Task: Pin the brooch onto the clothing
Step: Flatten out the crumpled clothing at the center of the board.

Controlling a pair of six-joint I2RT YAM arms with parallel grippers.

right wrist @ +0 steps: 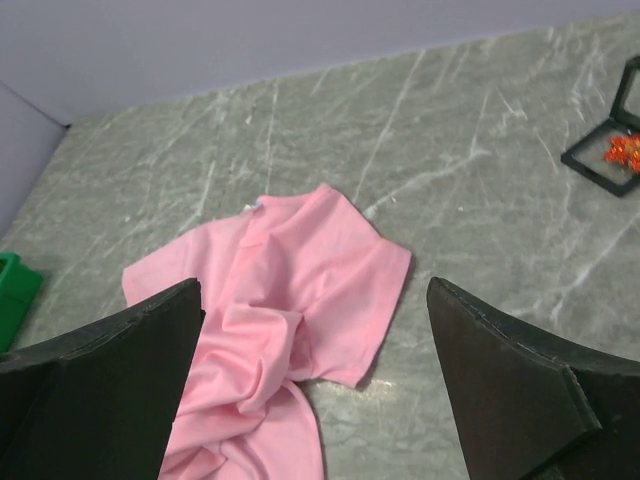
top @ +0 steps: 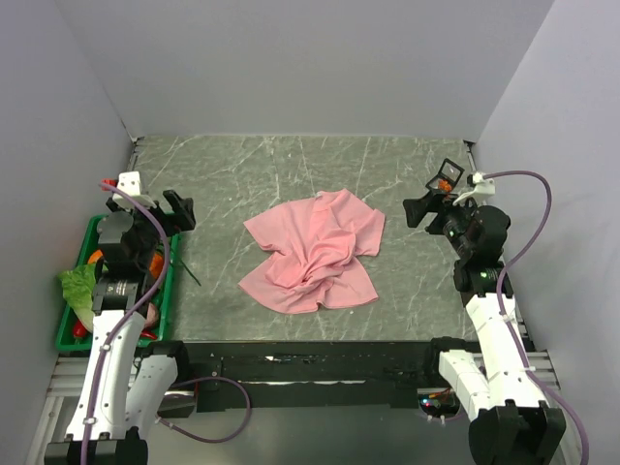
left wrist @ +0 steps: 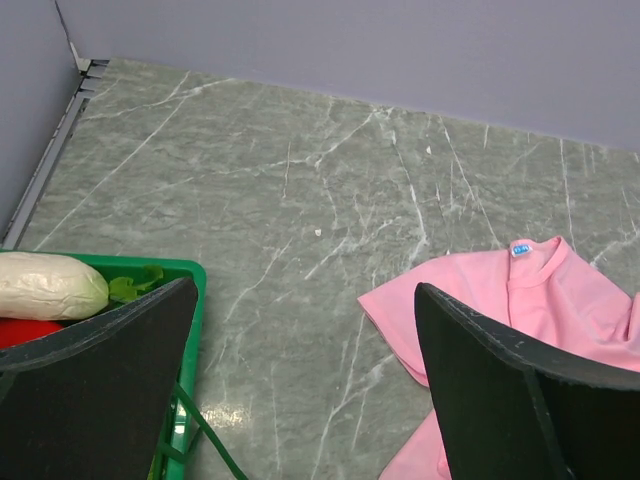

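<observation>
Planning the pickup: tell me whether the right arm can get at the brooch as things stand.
Probably yes. The brooch lies in an open black case near the right pincer, which is open; nothing stands between.

Bare tabletop (top: 223,174) around clothing (top: 312,254); crate (top: 168,295) left

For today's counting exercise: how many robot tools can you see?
2. The left tool by the green basket, left of the pink T-shirt; the right tool right of it.

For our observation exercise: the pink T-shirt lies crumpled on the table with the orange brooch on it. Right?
Not quite. The brooch sits in a small black case on the table, apart from the T-shirt; the right wrist view shows it.
</observation>
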